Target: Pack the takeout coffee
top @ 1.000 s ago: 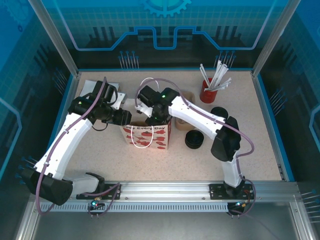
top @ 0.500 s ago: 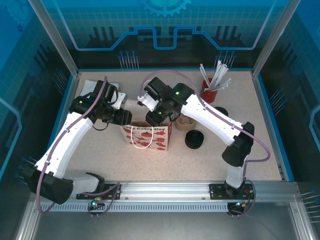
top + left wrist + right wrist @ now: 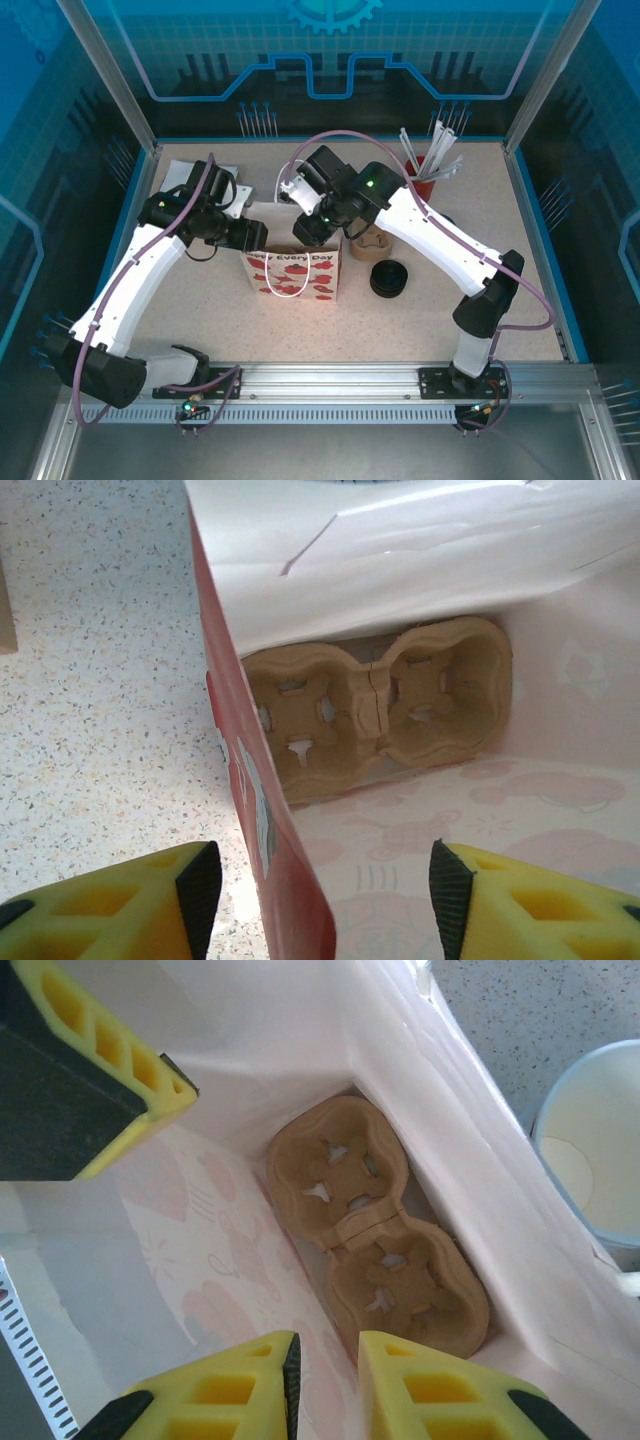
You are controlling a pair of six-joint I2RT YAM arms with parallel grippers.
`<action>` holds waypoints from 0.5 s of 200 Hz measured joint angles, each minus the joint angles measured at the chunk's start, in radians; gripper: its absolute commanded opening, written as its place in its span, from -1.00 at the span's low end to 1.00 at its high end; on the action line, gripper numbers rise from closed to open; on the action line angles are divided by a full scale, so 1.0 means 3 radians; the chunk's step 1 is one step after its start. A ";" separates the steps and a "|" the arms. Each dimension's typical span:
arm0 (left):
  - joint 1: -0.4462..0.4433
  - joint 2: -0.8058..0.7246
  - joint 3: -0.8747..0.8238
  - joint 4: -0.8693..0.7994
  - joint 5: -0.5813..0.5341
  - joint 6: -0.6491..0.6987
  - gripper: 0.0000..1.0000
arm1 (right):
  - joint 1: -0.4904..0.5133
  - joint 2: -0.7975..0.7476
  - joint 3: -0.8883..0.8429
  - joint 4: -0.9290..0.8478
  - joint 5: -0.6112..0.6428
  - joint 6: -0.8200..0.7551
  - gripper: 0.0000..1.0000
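Over the last second the right arm has lifted its wrist up and back from the mouth of the paper bag [image 3: 295,272]; the right gripper [image 3: 328,1358] now hangs above the opening, its fingers drawn almost together with only a thin slit between them and nothing in it. Straight below those fingertips the cardboard cup carrier [image 3: 372,1245] lies flat on the bag's floor, both wells empty. We read this as the carrier having been set down and the arm coming away.

The left gripper [image 3: 322,875] has also changed; its jaws have spread and now stand well apart astride the bag's near red wall [image 3: 250,810], which runs up between the fingers and seems to touch neither pad. It holds nothing that we can see, and the bag stands open by itself.

For the task this means the bag is ready but the takeout coffee is not in it. Behind the bag, outside its back wall, stands a lidless cup [image 3: 590,1150], white inside; we cannot tell whether it is the one to pack. A stack of black lids [image 3: 389,279] sits to the right of the bag. Fetching, lidding and seating a cup remains.
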 measured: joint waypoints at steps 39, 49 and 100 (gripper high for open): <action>0.0000 -0.0001 0.0031 0.0023 0.0039 -0.0075 0.41 | 0.0000 -0.0004 0.0000 0.0000 0.0000 0.0015 -0.46; 0.0000 -0.0001 0.0039 0.0024 0.0055 -0.0079 0.44 | 0.0000 -0.0009 0.0000 0.0001 0.0000 0.0015 -0.46; 0.0001 -0.0046 0.0045 0.0107 0.0086 -0.0146 0.66 | -0.0003 -0.0075 0.0056 -0.0013 -0.0001 0.0065 -0.38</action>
